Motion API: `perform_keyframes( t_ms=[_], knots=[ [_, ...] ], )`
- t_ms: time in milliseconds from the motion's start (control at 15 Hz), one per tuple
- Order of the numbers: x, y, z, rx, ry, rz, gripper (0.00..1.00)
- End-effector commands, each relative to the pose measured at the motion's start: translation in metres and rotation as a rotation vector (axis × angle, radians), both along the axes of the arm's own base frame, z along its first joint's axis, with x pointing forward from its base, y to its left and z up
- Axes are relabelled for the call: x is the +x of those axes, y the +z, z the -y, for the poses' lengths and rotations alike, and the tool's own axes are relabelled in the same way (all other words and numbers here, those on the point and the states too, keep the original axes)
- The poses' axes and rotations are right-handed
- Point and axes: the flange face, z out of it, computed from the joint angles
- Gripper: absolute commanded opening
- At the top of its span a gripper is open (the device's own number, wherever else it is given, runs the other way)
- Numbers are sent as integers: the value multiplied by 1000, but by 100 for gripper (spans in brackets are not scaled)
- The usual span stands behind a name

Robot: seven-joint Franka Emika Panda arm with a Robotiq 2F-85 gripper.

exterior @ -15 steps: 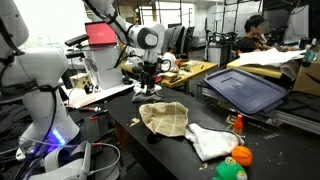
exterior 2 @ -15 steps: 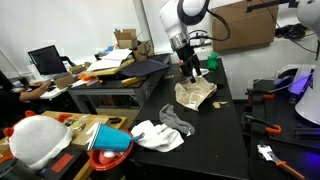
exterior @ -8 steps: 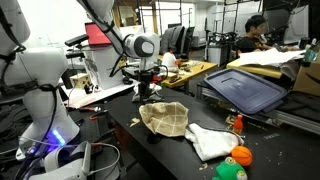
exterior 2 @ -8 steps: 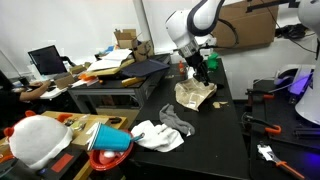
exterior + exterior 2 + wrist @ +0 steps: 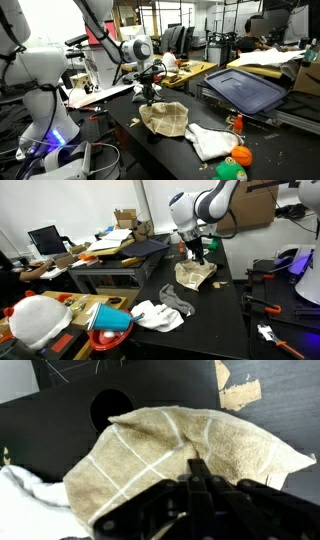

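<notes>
A beige towel with white grid stripes [image 5: 165, 116] [image 5: 194, 275] lies bunched on the black table [image 5: 130, 130]. It fills the middle of the wrist view [image 5: 150, 450]. My gripper [image 5: 149, 97] [image 5: 196, 257] [image 5: 197, 462] points down at the towel's far edge. Its two fingers are pressed together with their tips on the cloth, with nothing held between them.
A crumpled white cloth [image 5: 208, 140] [image 5: 158, 313] lies beside the towel. An orange ball [image 5: 240, 155] and a green frog toy [image 5: 230, 171] sit near the table corner. A dark bin lid [image 5: 245, 90] stands beyond. A round hole [image 5: 110, 405] and tape scraps [image 5: 240, 395] mark the tabletop.
The fingers have gone from wide open to shut. The gripper has come down and shifted slightly onto the towel's edge. The towel itself lies as before.
</notes>
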Motion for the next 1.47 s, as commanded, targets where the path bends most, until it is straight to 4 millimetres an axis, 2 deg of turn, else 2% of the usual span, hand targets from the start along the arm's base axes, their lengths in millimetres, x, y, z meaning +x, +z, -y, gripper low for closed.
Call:
perform_keyframes(
  t_ms=[0,333,667,1400],
  knots=[
    [-2,-11,-13,-15,-8,85,0],
    [-6,-33,-22,-11,-51,108,0],
    [-11,-59,-29,88,-128,50,0],
    [-10,-79,-35,158,-197,92,0]
  ],
)
